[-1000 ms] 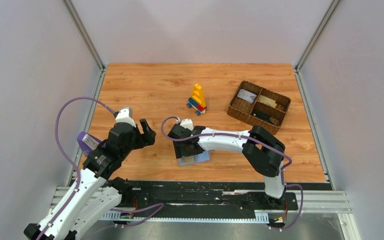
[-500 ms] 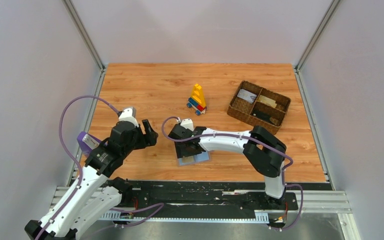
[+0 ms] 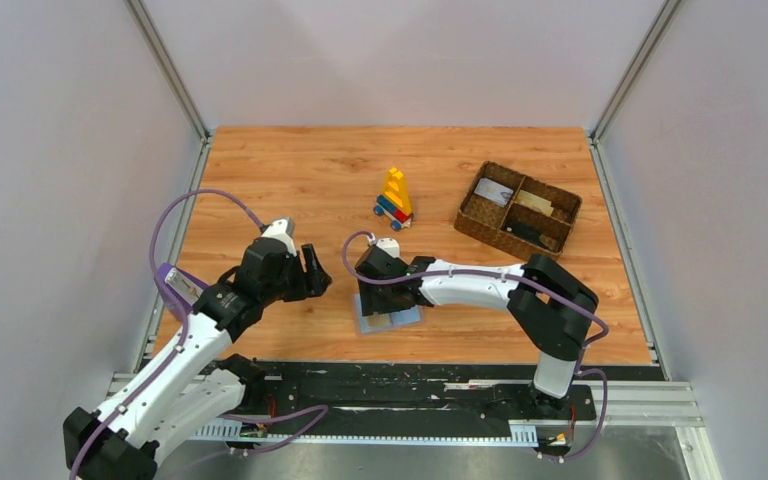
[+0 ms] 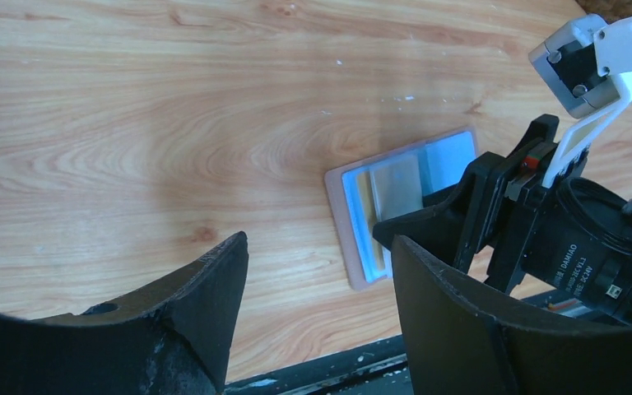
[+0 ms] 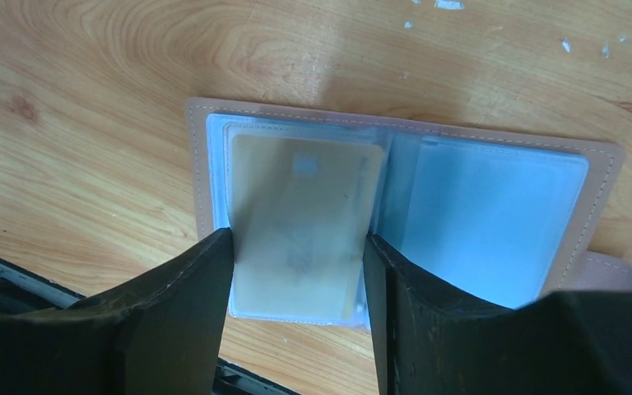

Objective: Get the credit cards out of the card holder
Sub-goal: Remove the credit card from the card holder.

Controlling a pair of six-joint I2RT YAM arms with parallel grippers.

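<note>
At table's (image 3: pixel 290 180) near edge, right end effector (image 5: pixel 299 247) flanks card's (image 5: pixel 300 197) edges, grip unclear; left end effector (image 4: pixel 319 247) released.

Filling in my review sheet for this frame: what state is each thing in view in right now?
card holder: open flat on the table, tan card in one sleeve.
right tool: jaws apart, one on either side of the tan card; grip unclear.
left tool: open, nothing between the jaws.
basket: cards lying in its compartments.
toy block stack: upright.
</note>
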